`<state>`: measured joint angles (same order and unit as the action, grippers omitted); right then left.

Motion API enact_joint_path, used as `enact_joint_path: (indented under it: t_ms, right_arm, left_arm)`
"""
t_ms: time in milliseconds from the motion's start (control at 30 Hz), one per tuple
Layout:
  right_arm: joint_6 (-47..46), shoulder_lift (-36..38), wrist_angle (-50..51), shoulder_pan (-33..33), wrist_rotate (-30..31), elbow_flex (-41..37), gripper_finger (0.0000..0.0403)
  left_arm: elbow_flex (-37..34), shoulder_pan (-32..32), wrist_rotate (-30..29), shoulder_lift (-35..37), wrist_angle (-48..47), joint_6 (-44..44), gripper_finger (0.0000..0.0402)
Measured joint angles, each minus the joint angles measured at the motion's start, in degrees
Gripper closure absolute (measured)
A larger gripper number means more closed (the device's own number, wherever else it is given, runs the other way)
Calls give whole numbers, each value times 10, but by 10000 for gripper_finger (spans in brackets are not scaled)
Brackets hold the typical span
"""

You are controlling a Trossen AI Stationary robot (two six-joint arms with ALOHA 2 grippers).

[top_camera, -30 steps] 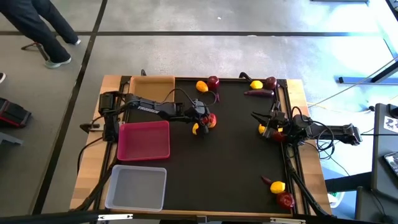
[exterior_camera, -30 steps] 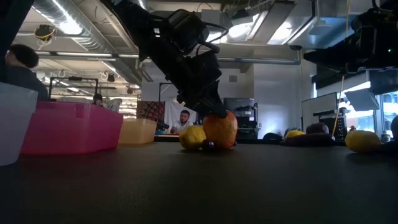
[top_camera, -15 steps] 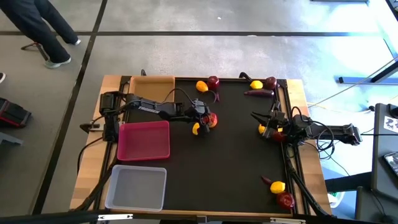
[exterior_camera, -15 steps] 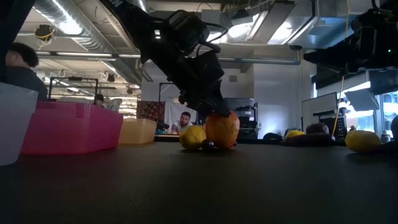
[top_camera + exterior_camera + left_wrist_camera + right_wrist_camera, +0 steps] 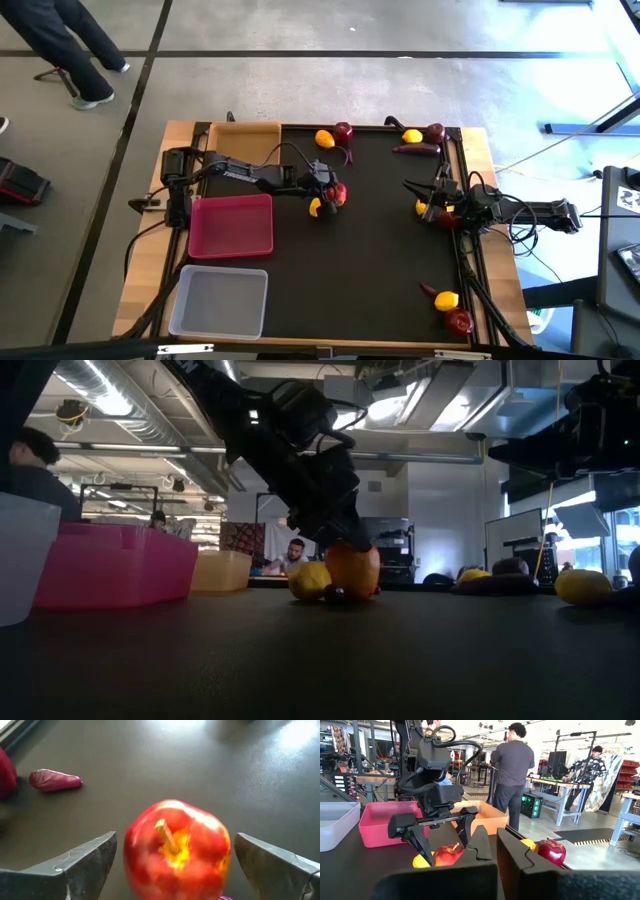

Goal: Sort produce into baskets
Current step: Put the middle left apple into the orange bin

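Note:
My left gripper (image 5: 331, 191) is open and reaches down over a red apple (image 5: 176, 851) at the table's middle. Its fingers (image 5: 82, 862) stand on either side of the apple, with a gap on each side in the left wrist view. A lemon (image 5: 316, 207) and a small purple root (image 5: 337, 594) lie on the mat right beside the apple. My right gripper (image 5: 430, 203) is shut and raised near the table's right edge, above a lemon (image 5: 423, 208). The tan tray (image 5: 244, 142), pink tray (image 5: 231, 224) and greyish-white tray (image 5: 219, 300) line the left side.
A lemon (image 5: 324, 138), an apple (image 5: 343, 131) and a root (image 5: 347, 152) lie at the far middle. Another such group (image 5: 420, 138) lies at the far right. A third group (image 5: 448, 303) lies at the near right corner. People stand in the room beyond the table.

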<state>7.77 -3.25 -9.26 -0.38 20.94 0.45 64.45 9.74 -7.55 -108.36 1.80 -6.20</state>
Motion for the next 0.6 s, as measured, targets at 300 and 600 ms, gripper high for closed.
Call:
enact_joint_path:
  t_ms: [300, 600]
  right_arm:
    - [0, 0, 1, 0, 0, 0, 402]
    - [0, 0, 2, 0, 0, 0, 402]
  left_arm:
    - [0, -1, -8, -8, 3, -11, 4]
    - [1, 2, -4, -9, 1, -11, 4]
